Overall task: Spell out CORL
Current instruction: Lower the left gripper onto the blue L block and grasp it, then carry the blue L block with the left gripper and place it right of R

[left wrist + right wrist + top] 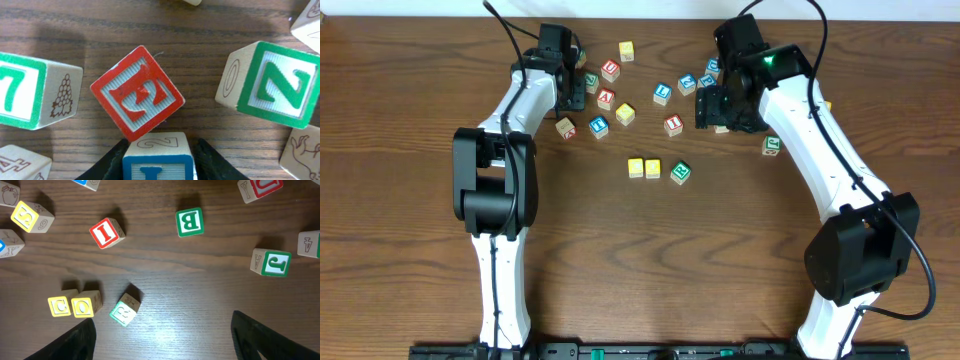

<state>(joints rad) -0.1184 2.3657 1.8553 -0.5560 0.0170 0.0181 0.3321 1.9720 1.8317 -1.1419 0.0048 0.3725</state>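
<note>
I take the yellow O block as my mark. The yellow C block touches its left side, the two sitting square in one row. The green R block lies just beside the O on its right, not touching it and turned askew out of the row. The red I block sits beyond the O and a little to the right, apart from it.

My right claw is spread wide, with nothing but bare table between its fingers. In my right wrist view the O shows just past the tip of the left-hand finger, and the R falls inside the gap near that same finger. The overhead view shows this claw well apart from the O, beyond it and to the right.

My left claw is closing on a blue-bordered block. A dark finger stands at each of its sides, and the block nearly fills the space between them. The lower edge of my left wrist view cuts off its top face, so I cannot read its letter. The side facing away from me bears a 2. That far side touches a corner of the red E block, which is turned like a diamond. From overhead this claw and its block are well apart from the O, beyond it and to the left.
</note>
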